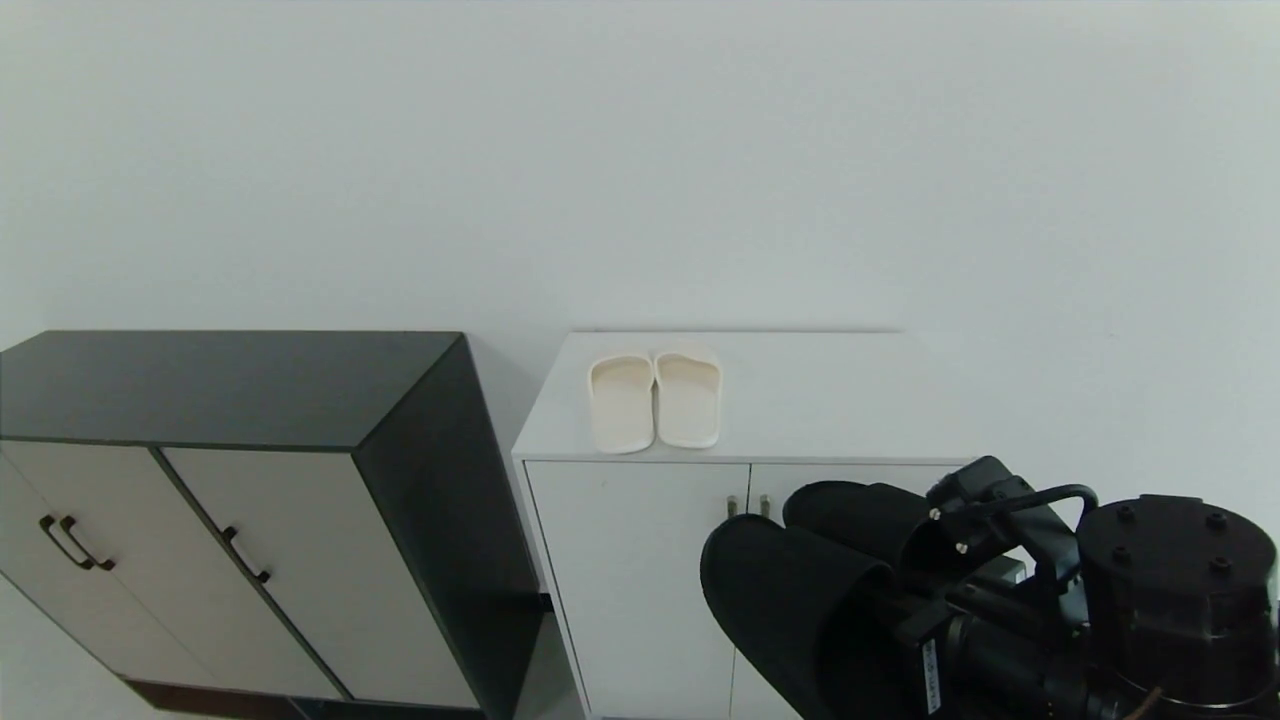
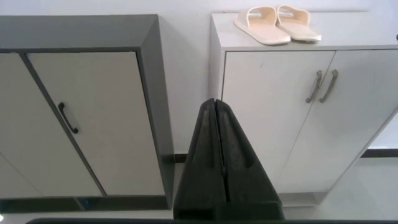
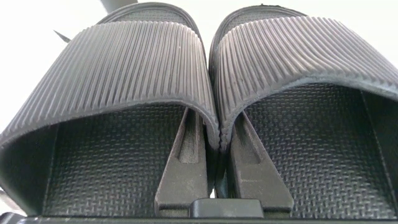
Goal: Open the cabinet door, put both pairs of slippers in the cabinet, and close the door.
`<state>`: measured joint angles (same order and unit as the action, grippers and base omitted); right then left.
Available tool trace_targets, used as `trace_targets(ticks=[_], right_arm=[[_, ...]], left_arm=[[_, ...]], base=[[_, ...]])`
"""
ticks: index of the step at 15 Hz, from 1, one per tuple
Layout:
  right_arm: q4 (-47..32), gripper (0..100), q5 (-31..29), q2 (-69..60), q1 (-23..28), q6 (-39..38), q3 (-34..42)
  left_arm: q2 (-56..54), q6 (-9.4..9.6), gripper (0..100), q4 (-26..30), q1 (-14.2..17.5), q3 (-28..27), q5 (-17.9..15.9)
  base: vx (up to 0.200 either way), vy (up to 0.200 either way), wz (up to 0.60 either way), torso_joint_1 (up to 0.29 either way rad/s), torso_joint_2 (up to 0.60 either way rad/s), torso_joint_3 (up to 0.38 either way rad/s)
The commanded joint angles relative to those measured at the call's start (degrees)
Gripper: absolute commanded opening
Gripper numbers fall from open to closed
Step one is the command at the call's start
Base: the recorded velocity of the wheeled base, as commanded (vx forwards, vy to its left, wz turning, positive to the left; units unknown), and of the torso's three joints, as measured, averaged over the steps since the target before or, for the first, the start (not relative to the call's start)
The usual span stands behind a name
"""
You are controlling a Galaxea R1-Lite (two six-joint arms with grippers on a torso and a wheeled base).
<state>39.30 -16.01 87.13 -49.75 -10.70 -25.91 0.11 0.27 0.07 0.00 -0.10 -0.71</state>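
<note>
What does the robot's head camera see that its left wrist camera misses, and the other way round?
Head view, not the left wrist view: the black slippers, carried on the right arm in front of the white cabinet. Left wrist view, not the head view: the left gripper, shut and holding nothing. Both: the dark cabinet, the white cabinet with its doors shut, and the cream slippers on top of it.

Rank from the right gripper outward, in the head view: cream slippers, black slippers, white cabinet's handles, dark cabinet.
1. Black slippers: held by the right gripper.
2. White cabinet's handles: just beyond, leftward.
3. Cream slippers: atop that cabinet.
4. Dark cabinet: far left.
</note>
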Motion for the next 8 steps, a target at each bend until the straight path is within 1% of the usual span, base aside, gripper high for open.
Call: trace_targets(ticks=[1, 6, 8], right_arm=[[0.07, 0, 0.01, 0.41, -0.08, -0.02, 0.24], [0.16, 0, -0.08, 0.33, -0.17, 0.07, 1.21], [0.25, 0, 0.01, 0.15, -0.08, -0.02, 2.97]], left_arm=[[-0.02, 0.0, 0, -0.07, 0.0, 0.01, 0.0], [-0.02, 0.0, 0, 0.01, 0.0, 0.01, 0.0], [-0.02, 0.0, 0, -0.07, 0.0, 0.01, 0.0]], base=[[0.0, 0.0, 0.0, 0.0, 0.0, 0.0], [0.0, 0.0, 0.0, 0.0, 0.0, 0.0], [0.0, 0.0, 0.0, 0.0, 0.0, 0.0]])
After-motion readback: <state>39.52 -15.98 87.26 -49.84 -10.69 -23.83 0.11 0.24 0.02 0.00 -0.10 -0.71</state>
